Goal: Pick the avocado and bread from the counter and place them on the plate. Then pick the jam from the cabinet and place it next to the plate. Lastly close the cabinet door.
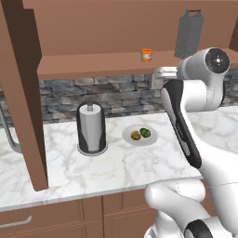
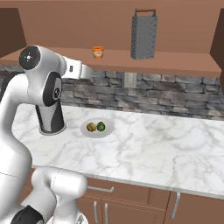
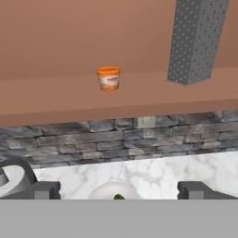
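Observation:
The yellow-brown bread (image 1: 135,135) and the dark green avocado (image 1: 145,132) lie side by side on the pale plate (image 1: 128,138), which rests on the marble counter (image 1: 116,167). Up on the cabinet shelf (image 1: 93,62) stands the orange jam jar (image 3: 109,78), upright. My gripper (image 3: 119,190) is open with nothing between its widely spread fingertips (image 3: 46,189). It hovers above the plate, at about shelf height, facing the stone back wall, with the jam higher up and slightly left of centre. The cabinet door (image 1: 21,102) stands open at the left.
A tall grey metal grater (image 2: 144,35) stands on the shelf to the right of the jam. A dark paper-towel holder (image 1: 91,128) stands on the counter left of the plate. Bare marble stretches to the right (image 2: 175,144). Wooden drawers (image 2: 131,201) sit below the counter.

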